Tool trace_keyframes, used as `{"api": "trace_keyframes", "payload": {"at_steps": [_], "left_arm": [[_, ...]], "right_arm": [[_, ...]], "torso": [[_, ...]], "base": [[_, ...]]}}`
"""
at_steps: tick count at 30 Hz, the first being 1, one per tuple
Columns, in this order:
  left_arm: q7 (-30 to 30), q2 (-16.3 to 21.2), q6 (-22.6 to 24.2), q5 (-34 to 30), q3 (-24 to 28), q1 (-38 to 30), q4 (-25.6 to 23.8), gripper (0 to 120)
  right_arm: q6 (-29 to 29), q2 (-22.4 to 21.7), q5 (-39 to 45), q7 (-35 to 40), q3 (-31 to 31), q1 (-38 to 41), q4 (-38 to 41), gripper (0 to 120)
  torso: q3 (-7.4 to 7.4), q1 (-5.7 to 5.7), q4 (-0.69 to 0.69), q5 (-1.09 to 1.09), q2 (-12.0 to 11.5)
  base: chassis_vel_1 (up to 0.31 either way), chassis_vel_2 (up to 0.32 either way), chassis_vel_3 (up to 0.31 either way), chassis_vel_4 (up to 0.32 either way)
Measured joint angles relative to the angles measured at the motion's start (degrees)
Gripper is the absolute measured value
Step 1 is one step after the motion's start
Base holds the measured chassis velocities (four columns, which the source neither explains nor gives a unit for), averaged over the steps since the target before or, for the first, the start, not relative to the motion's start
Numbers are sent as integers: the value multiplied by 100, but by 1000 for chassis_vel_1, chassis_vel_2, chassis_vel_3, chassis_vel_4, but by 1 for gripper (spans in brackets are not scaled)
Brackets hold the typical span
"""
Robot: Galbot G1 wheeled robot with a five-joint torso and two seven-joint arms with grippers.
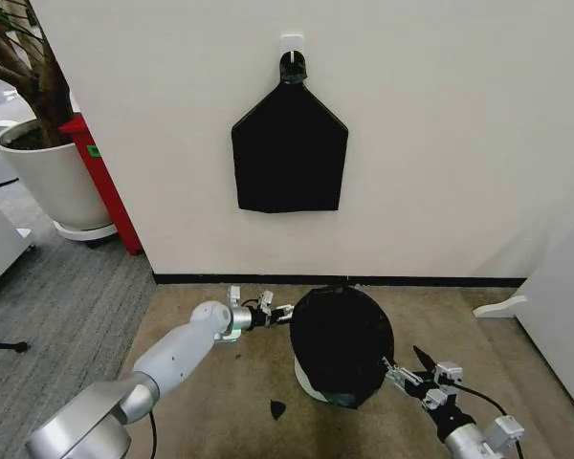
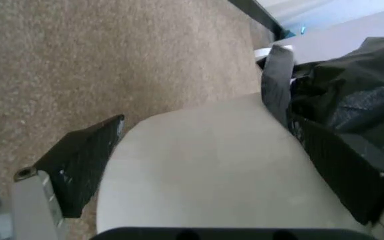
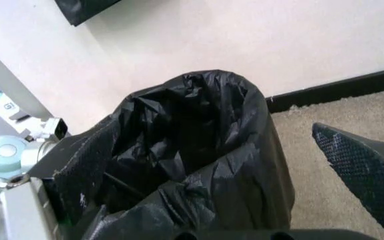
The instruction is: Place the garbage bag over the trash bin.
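Standing close behind the robot, I see first the right pincer (image 1: 413, 368) at the rim on the right side of the trash bin (image 1: 308, 381), its two dark fingers spread open, one pressed against the garbage bag (image 1: 342, 344) and the other free over the carpet (image 1: 230, 392). The bag is already pulled over the bin and hangs down most of its wall, so only a white strip shows at the bottom on the robot's left. A small black scrap (image 1: 278, 408) lies on the carpet just beside the bin. On the far left side, the left pincer (image 1: 279, 313) is below the rim, also open, with its fingers both outside the bin's wall and the bag's edge touching one finger. I think the risk is here: the plastic is thin and slippery, and if either pincer pulls away while film is caught on a finger, the edge can slip off the rim or tear. The light bin could also tip. Behind, a flat black bundle (image 1: 289, 153) hangs on the wall.
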Motion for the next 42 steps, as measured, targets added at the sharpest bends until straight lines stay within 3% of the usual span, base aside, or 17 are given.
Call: {"api": "trace_keyframes", "payload": {"at_steps": [6,14,20,23,25,26,27,28,30,31,32,34,36,37,38,40,42], "left_arm": [[61,-19,-123,288,-24,83,113,100],[19,194,-150,307,-310,243,-325,100],[-123,412,-118,136,-871,309,-525,100],[-422,697,-146,-82,-1433,523,-929,100],[-609,914,-336,52,-1774,724,-1466,100],[-705,1129,-725,395,-2025,914,-1972,100],[-705,1129,-725,395,-2025,914,-1972,100],[-807,1432,-1494,734,-2189,1158,-2560,100],[-980,1776,-2323,1160,-2312,1498,-3263,100],[-1289,2076,-2878,1547,-2390,1901,-3994,100],[-1289,2076,-2878,1547,-2390,1901,-3994,100],[-2083,2396,-3387,1888,-2433,2495,-5074,100],[-2848,2578,-3683,2284,-2793,3165,-6021,100],[-2950,2599,-3720,2357,-2884,3294,-6161,100],[-3403,2646,-3848,2831,-3419,4097,-6892,100],[-3495,2640,-3873,2986,-3592,4364,-7090,100],[-3698,2482,-3957,3547,-4368,5535,-7853,100]], "right_arm": [[10,51,-58,-1,-50,-14,19,100],[14,59,-94,6,-117,-9,109,100],[12,81,-120,13,-125,-52,228,100],[30,115,-120,67,-51,-92,359,100],[51,132,-172,140,25,-119,467,100],[83,152,-276,236,80,-129,549,100],[83,152,-276,236,80,-129,549,100],[167,180,-483,470,122,-132,641,100],[248,219,-703,781,125,-138,732,100],[301,284,-920,1144,116,-162,859,100],[301,284,-920,1144,116,-162,859,100],[330,443,-1132,1553,96,-237,1097,100],[357,592,-1284,1744,70,-297,1256,100],[370,623,-1327,1776,66,-307,1283,100],[441,744,-1516,1834,66,-346,1372,100],[456,771,-1566,1832,70,-358,1391,100],[513,899,-1780,1704,168,-478,1502,100]], "torso": [[0,0,0,0,0],[0,0,-1,-1,0],[0,0,-1,-1,0],[1,0,0,-3,0],[1,0,0,-3,0],[0,0,-2,-3,0],[0,0,-2,-3,0],[1,0,0,-1,0],[0,0,2,1,0],[-1,0,3,1,0],[-1,0,3,1,0],[0,0,3,-3,0],[0,0,-7,-5,0],[-1,0,-7,-3,0],[-1,0,-3,2,1],[-1,0,-2,2,1],[-1,0,1,-5,0]], "base": [[0,0,0,0],[0,0,0,0],[0,0,0,0],[0,0,0,0],[0,0,0,0],[0,0,0,0],[0,0,0,0],[0,0,0,0],[0,0,0,0],[0,0,0,0],[0,0,0,0],[0,0,0,0],[0,0,0,0],[0,0,0,0],[0,0,0,0],[0,0,0,0],[0,0,0,0]]}}
